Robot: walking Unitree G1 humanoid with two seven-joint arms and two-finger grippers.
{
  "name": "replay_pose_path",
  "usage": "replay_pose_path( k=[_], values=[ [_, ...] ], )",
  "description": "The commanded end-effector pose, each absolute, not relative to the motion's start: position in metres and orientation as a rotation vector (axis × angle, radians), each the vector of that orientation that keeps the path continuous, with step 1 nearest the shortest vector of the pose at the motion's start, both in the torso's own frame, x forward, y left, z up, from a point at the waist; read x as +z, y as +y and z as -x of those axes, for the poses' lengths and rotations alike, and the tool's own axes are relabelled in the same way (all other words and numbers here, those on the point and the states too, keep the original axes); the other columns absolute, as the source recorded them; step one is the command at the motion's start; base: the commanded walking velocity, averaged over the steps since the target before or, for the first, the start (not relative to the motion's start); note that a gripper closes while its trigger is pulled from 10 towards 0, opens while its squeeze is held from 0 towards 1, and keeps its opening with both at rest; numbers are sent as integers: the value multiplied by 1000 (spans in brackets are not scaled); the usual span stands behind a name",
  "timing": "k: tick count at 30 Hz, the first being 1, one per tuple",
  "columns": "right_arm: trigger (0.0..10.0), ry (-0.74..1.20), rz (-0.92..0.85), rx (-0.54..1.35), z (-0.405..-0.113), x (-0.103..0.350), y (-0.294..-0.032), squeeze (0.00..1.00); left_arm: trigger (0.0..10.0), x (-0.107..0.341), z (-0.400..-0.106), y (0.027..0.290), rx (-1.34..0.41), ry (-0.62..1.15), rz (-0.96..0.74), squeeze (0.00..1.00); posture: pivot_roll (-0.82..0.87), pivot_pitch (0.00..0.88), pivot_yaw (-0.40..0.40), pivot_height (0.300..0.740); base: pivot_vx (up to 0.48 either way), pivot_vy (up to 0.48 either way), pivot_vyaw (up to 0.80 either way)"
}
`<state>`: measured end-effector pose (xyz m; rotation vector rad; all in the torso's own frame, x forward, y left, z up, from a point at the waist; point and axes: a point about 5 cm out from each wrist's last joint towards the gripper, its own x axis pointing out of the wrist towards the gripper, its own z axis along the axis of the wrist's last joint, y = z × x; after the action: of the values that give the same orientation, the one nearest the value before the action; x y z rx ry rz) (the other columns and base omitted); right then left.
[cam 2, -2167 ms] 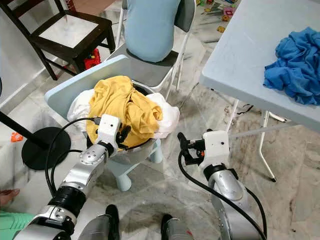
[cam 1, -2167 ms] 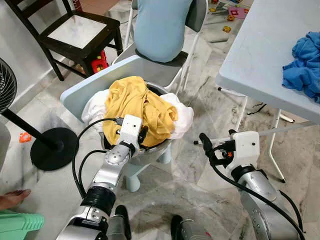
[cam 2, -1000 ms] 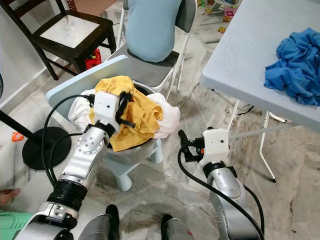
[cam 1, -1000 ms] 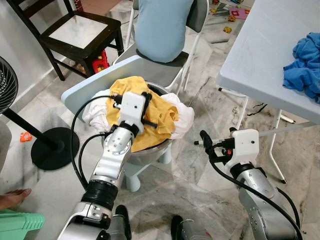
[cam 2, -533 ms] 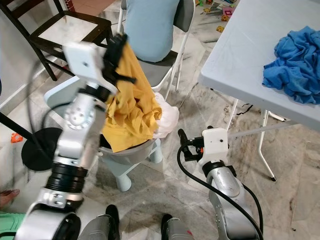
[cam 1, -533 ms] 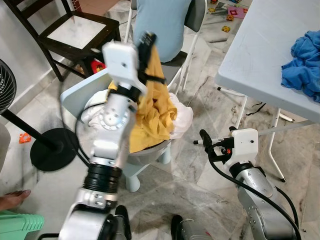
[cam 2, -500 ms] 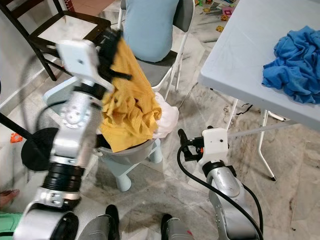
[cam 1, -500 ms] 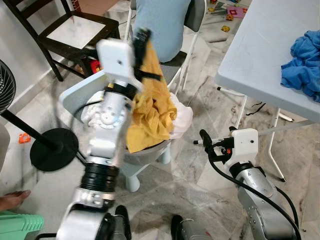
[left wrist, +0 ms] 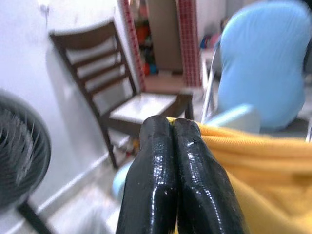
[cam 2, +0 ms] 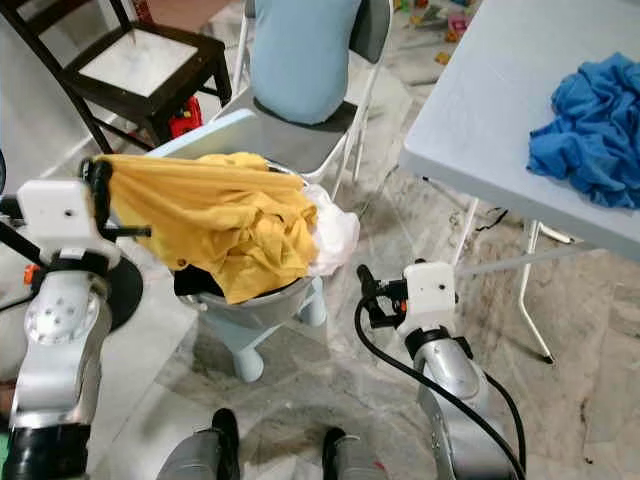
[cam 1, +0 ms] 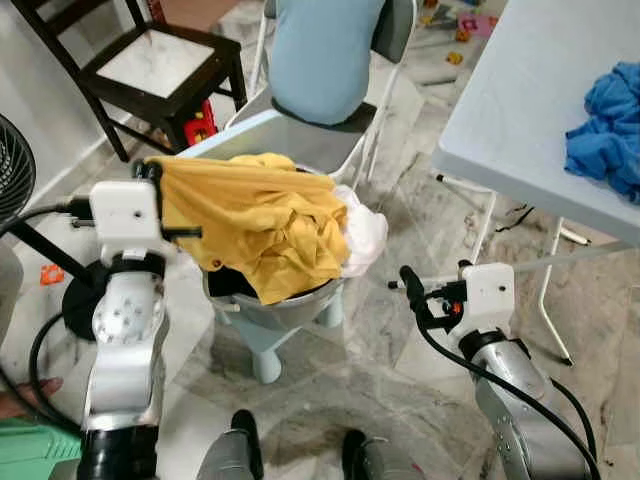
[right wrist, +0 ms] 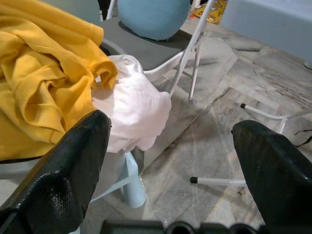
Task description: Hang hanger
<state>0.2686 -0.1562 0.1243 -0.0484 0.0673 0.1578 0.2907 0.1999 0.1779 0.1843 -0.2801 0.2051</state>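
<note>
Two black fingers of the left gripper point(left wrist: 175, 146) pinch a yellow garment point(cam 1: 255, 215) by its edge, stretching it sideways from the grey basin point(cam 1: 290, 305) (white cloth point(cam 1: 362, 235) beneath), while the right gripper point(right wrist: 170, 161), fingers spread wide, hovers near the folding table point(cam 1: 530, 100).

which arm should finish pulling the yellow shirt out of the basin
Left. The left pincer is already shut on the crumpled yellow cotton shirt, stretching it sideways from the grey plastic basin. The right pincer hangs open, low beside the basin.
</note>
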Motion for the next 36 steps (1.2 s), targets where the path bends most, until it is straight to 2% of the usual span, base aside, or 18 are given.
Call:
replay_pose_path(
  k=[1,13,15,16,18,19,20,21,22,26,29,30,33,36],
  values=[
    [10000,79,52,153,-269,120,-158,0,0,180,-290,198,207,-286,-192,0,-28,292,-62,740,0,0,0],
    [10000,81,65,149,-268,120,-161,0,0,183,-314,195,165,-262,-229,0,-43,282,-60,740,0,0,0],
    [10000,81,64,148,-269,119,-160,0,0,183,-325,185,103,-244,-270,0,-43,280,-60,740,0,0,0],
    [10000,81,62,150,-269,119,-159,0,0,185,-333,171,22,-251,-267,0,-42,278,-59,740,0,0,0],
    [10000,80,62,150,-269,119,-158,0,0,185,-334,168,6,-255,-261,0,-42,278,-59,740,0,0,0],
    [10000,80,61,152,-269,119,-157,0,0,182,-338,158,-45,-236,-282,0,-44,277,-60,740,0,0,0],
    [10000,78,60,155,-269,120,-156,0,0,177,-346,136,-149,-206,-305,0,-48,274,-58,740,0,0,0],
    [10000,78,60,155,-269,120,-156,0,0,177,-346,136,-149,-206,-305,0,-48,274,-58,740,0,0,0],
    [10000,75,60,155,-269,120,-156,0,0,177,-350,116,-202,-225,-345,0,-51,273,-56,740,0,0,0],
    [10000,74,64,141,-268,120,-159,0,0,179,-346,73,-385,-283,-371,0,-61,271,-53,740,0,0,0],
    [10000,75,64,137,-267,119,-160,0,0,179,-340,59,-455,-310,-384,0,-61,271,-53,740,0,0,0],
    [10000,76,63,136,-266,119,-159,0,0,174,-331,45,-547,-331,-425,0,-67,275,-47,740,0,0,0],
    [10000,78,63,137,-265,118,-159,0,0,167,-325,39,-589,-322,-449,0,-63,278,-46,740,0,0,0],
    [10000,81,61,138,-265,117,-158,0,0,158,-326,46,-547,-287,-479,0,-60,281,-46,740,0,0,0]
  ],
)
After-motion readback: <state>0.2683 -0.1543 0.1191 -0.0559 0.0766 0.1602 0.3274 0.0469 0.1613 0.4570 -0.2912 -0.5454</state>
